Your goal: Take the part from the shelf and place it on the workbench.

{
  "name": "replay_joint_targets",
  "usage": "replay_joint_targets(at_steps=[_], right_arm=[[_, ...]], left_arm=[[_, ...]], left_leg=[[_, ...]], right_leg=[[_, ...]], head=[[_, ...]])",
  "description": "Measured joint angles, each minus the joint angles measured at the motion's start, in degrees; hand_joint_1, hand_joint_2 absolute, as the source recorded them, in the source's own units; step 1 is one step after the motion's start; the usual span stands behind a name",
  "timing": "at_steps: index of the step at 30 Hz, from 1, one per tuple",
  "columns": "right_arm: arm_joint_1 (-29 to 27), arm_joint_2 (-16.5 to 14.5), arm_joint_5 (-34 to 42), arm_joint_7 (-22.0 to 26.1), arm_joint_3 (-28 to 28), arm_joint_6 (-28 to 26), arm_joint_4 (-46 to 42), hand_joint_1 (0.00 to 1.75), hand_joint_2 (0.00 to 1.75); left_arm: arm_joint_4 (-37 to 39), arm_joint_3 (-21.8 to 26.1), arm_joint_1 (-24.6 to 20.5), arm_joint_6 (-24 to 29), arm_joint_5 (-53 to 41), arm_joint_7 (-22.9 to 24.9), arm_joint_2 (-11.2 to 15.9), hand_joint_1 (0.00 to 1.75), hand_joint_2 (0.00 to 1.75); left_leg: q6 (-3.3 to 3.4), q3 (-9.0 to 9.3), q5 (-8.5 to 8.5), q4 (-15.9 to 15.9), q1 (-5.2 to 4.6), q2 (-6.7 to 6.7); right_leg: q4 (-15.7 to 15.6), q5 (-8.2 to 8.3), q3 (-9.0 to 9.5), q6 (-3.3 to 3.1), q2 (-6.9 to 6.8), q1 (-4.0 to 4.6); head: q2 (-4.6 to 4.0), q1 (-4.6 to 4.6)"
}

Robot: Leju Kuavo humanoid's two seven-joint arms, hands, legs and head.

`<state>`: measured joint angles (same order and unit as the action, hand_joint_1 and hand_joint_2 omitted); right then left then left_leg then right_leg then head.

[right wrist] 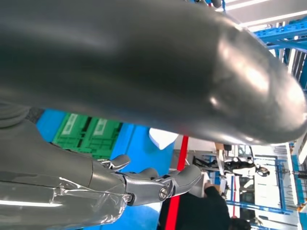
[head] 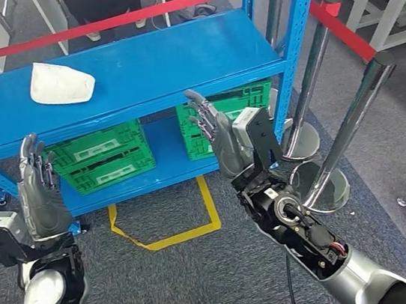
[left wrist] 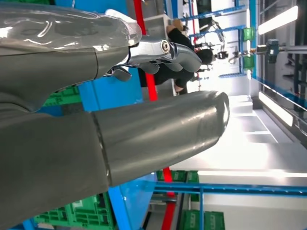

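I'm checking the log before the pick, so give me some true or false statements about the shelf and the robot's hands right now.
1. The white part lies on the top blue shelf. True.
2. The left hand grips the part. False: it is held up in front of the shelf, holding nothing.
3. Green crates sit on the lower shelf level. True.
4. The right hand rests on the part. False: it is raised, fingers apart, away from the part.
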<state>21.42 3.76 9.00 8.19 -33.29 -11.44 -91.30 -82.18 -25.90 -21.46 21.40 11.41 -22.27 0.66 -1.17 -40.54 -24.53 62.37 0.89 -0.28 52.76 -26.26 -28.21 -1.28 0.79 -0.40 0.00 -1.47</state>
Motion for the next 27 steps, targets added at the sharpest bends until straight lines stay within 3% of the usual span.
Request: replay_joint_targets(at_steps=[1,3,7,8,11,12,13,14,16,18,21,24,27], right_arm=[[0.0,0.0,0.0,0.0,0.0,0.0,0.0,0.0,0.0],[0.0,0.0,0.0,-0.1,0.0,-0.1,0.0,0.0,0.0],[0.1,0.0,0.0,-0.2,0.1,-0.1,-0.1,0.0,0.0],[0.1,0.0,0.0,-0.2,0.1,-0.1,-0.1,0.0,0.0],[-0.1,0.0,0.0,-0.1,0.1,-0.1,-0.2,0.0,0.0],[-0.3,0.0,0.0,-0.1,0.1,-0.2,-0.2,0.0,0.0],[-0.4,0.0,0.0,-0.1,0.2,-0.2,-0.2,0.0,0.0],[-0.4,0.0,0.0,-0.1,0.2,-0.2,-0.2,0.0,0.0],[-0.4,0.0,0.0,0.0,0.2,-0.2,-0.1,0.0,0.0],[-0.4,0.0,0.0,0.1,0.2,-0.2,-0.2,0.0,0.0],[-0.4,0.0,0.0,0.1,0.2,-0.2,-0.2,0.0,0.0],[-0.4,0.0,0.0,0.1,0.2,-0.2,-0.2,0.0,0.0],[-0.4,0.0,0.0,0.1,0.2,-0.2,-0.2,0.0,0.0]], left_arm=[[0.0,0.0,0.0,0.0,0.0,0.0,0.0,0.0,0.0],[0.0,0.0,-0.1,0.0,0.0,0.0,0.0,0.0,0.0],[0.0,-0.1,-0.3,0.0,0.1,0.0,-0.1,0.0,0.0],[0.0,-0.1,-0.3,0.0,0.1,0.0,-0.1,0.0,0.0],[0.0,-0.2,-0.3,-0.1,0.4,-0.2,-0.1,0.0,0.0],[0.1,-0.3,-0.3,0.0,0.4,-0.3,-0.1,0.0,0.0],[0.1,-0.3,-0.3,0.0,0.4,-0.5,-0.1,0.0,0.0],[0.2,-0.4,-0.3,0.0,0.4,-0.6,-0.1,0.0,0.0],[0.3,-0.4,-0.3,0.0,0.4,-0.8,-0.1,0.0,0.0],[0.3,-0.4,-0.3,0.1,0.4,-0.9,-0.1,0.0,0.0],[0.4,-0.5,-0.3,0.2,0.4,-1.0,-0.1,0.0,0.0],[0.5,-0.6,-0.3,0.2,0.4,-1.0,-0.1,0.0,0.0],[0.5,-0.6,-0.3,0.3,0.4,-1.0,-0.1,0.0,0.0]], left_leg=[[0.17,1.26,2.59,-4.1,-0.07,0.04],[0.75,2.83,5.07,-8.7,-0.33,0.09],[2.25,4.26,4.46,-9.3,-0.36,0.07],[2.55,4.81,4.26,-9.4,-0.32,0.06],[2.96,5.83,3.24,-9.4,-0.39,0.01],[2.95,6.15,2.87,-9.4,-0.42,-0.03],[2.9,6.57,2.49,-9.3,-0.44,-0.09],[2.81,7.11,2.07,-9.3,-0.44,-0.15],[2.54,8.21,1.25,-9.3,-0.45,-0.21],[2.15,8.4,0.86,-9.2,-0.49,-0.23],[1.68,7.99,0.62,-8.8,-0.69,-0.23],[2.01,8.16,0.57,-9.0,-0.75,-0.14],[2.03,8.47,0.58,-9.4,-0.73,-0.13]], right_leg=[[0.1,-0.61,0.61,0.27,0.05,0.03],[0.1,-1.56,1.29,0.96,0.17,0.11],[1.8,-2.81,1.45,2.25,-0.06,0.02],[4.3,-3.72,0.27,2.48,-0.19,-0.07],[15.7,-7.95,-6.54,2.74,-0.37,-0.15],[17.5,-8.61,-8.26,2.76,-0.37,-0.15],[17.2,-7.96,-8.99,2.73,-0.38,-0.16],[14.7,-5.83,-8.69,2.67,-0.38,-0.16],[7.0,0.17,-6.63,2.36,-0.34,-0.11],[1.9,2.98,-5.27,1.81,-0.33,0.22],[1.1,3.19,-4.85,1.13,-0.21,0.43],[1.0,3.17,-4.77,1.39,0.07,0.35],[1.0,3.06,-4.74,1.21,0.11,0.37]], head=[[0.0,0.2],[0.0,0.5],[0.0,0.29],[0.0,0.02],[0.0,-0.78],[0.0,-1.01],[0.0,-1.24],[0.0,-1.53],[0.0,-2.01],[0.0,-2.24],[0.0,-2.3],[0.0,-1.73],[0.0,-1.23]])
